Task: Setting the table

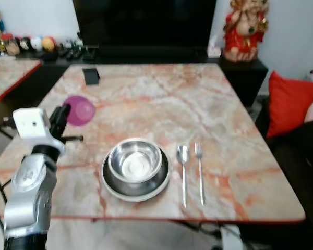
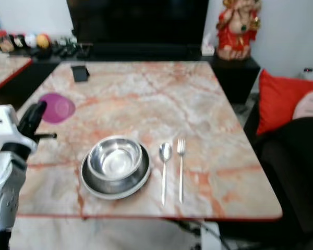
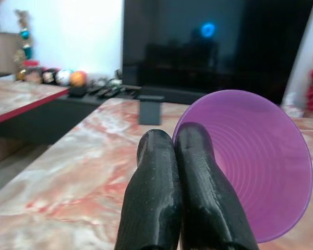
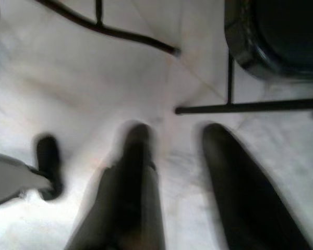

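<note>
- Marble-patterned, pink and orange, the table (image 1: 161,99) is seen from above, with a dark TV unit (image 1: 146,26) set along its far edge and a red figurine (image 1: 245,28) placed at that unit's right end.
- And the left gripper (image 3: 172,156) is raised over the table's left side, its two black fingers pressed together on the rim of a purple cup (image 3: 255,166).
- That cup is held tilted on its side, its open mouth turned back towards the wrist camera, just beyond the fingertips.
- Further ahead of the left gripper, near the far left corner, a small black block (image 1: 91,76) is seen standing on the table.
- To the right of the left gripper, at the near edge, a steel bowl (image 1: 135,160) is found seated on a dark-rimmed plate (image 1: 136,188).
- Just beyond the plate on that same side, a spoon (image 1: 183,161) and a fork (image 1: 199,166) are laid side by side, close but apart, handles pointing to the near edge.
- The right gripper (image 4: 182,156) is hung low over pale floor, blurred, its fingers spread apart with nothing between them.
- Thin black furniture legs (image 4: 240,107) are crossed just beyond its fingertips.
- A red cushion (image 1: 292,104) is seen on dark seating far off to the right.
</note>
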Tool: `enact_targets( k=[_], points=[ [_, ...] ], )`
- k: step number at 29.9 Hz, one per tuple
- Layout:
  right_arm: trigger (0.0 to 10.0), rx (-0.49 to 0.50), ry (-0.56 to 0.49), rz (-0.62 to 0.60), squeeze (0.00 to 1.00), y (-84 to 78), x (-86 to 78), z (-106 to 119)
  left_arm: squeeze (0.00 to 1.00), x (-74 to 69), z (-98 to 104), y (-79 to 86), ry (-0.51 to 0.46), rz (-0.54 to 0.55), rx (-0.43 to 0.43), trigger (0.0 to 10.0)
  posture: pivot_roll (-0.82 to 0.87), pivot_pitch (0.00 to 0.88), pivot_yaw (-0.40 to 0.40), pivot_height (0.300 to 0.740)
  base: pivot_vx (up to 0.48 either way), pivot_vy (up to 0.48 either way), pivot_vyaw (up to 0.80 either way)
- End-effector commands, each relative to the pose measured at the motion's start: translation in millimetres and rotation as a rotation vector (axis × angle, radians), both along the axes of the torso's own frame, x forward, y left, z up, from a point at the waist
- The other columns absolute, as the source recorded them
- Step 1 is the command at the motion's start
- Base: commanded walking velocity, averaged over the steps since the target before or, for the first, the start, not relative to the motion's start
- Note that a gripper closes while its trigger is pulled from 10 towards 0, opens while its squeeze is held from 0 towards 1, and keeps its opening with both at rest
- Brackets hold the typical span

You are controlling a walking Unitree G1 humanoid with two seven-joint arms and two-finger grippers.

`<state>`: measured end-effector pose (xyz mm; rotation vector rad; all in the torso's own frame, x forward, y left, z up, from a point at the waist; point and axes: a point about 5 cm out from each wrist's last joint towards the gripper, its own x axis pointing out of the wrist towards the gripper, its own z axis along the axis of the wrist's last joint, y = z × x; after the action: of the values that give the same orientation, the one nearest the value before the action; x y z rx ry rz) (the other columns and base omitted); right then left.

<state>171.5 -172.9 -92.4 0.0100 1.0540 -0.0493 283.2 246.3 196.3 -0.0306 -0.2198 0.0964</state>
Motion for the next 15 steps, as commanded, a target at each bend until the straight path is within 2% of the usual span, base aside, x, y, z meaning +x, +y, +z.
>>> enact_targets(
  k=[1,3,5,8,9,11,13,15],
  points=[
    [10.0,-0.023,0.006,-0.009,0.0,-10.1,-2.1,0.1,0.0,3.5,7.3,-2.3,-0.011,-0.018,-0.03,10.0,-0.03,0.0,0.001,0.707,0.0,0.0,0.0],
    [10.0,-0.023,0.006,-0.008,0.0,-10.0,-1.9,0.1,0.0,6.0,10.4,1.9,-0.007,-0.018,-0.063,10.0,-0.02,0.0,0.001,0.707,0.0,0.0,0.0],
    [10.0,-0.027,0.006,0.005,0.0,-9.7,-1.3,0.3,0.0,10.5,13.4,10.3,0.024,0.004,-0.047,10.0,-0.03,0.0,0.004,0.707,0.0,0.0,0.0],
    [10.0,-0.025,0.006,0.009,0.0,-8.7,-0.9,0.4,0.0,19.9,20.1,24.5,0.082,0.023,-0.095,10.0,-0.03,0.0,0.014,0.707,0.0,0.0,0.0],
    [10.0,-0.025,0.006,0.009,0.0,-8.7,-0.9,0.4,0.0,19.9,20.1,24.5,0.082,0.023,-0.095,10.0,-0.03,0.0,0.014,0.707,0.0,0.0,0.0],
    [10.0,-0.023,0.006,0.007,0.0,-8.2,-0.8,0.4,0.0,24.3,22.6,31.8,0.13,0.045,-0.089,10.0,-0.03,0.0,0.018,0.707,0.0,0.0,0.0],
    [10.0,-0.022,0.008,0.008,0.0,-7.8,-1.1,0.2,0.0,28.4,23.9,39.5,0.218,0.056,-0.075,10.0,-0.03,0.0,0.023,0.707,0.0,0.0,0.0],
    [10.0,-0.022,0.01,0.008,0.0,-7.6,-1.4,0.1,0.0,29.7,24.1,40.9,0.268,0.039,-0.098,10.0,-0.03,0.0,0.025,0.707,0.0,0.0,0.0]
  ],
)
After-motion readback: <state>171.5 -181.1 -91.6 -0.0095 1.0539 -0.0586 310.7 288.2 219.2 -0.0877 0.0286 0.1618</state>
